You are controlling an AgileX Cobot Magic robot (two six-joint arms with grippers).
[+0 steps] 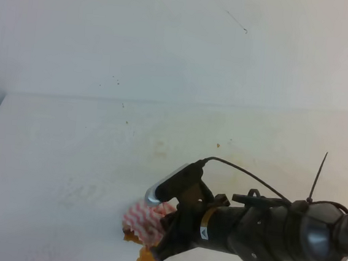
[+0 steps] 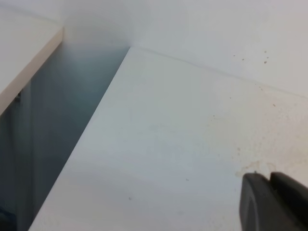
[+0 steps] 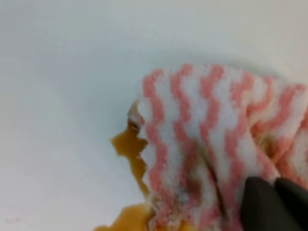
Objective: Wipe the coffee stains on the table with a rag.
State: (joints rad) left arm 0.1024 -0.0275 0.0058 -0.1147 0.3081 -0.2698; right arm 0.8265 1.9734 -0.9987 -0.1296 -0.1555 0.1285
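Rag [image 1: 147, 219] sat bunched on the puddle, near the table's [image 1: 66, 157] front edge, covering most of the coffee; only lobes showed at its front and left rim. Landmark for all positions below: the rag.

Table: broad, flat, white, smooth, with faint yellowish smudges and dark specks behind the rag.

Right gripper [image 1: 165, 234]: at the rag's right side, fingers [image 3: 274, 204] closed on a fold of cloth. Left gripper [image 2: 274, 202]: not near the rag; only its dark tip showed in the left wrist view, over bare table. Could not tell whether it was open or closed.

Rag: soft terry-like cloth, pink-red and white zigzag stripes, crumpled into a lump. Judged light, limp, absorbent; brown wet patches already soaked in at the folds. Best held by a raised fold on top, as now, so the underside drags flat.

Puddle [image 3: 129, 147]: orange-brown, glossy, thin, jagged lobed outline at the rag's left and front edges. Likely to smear if pushed fast.
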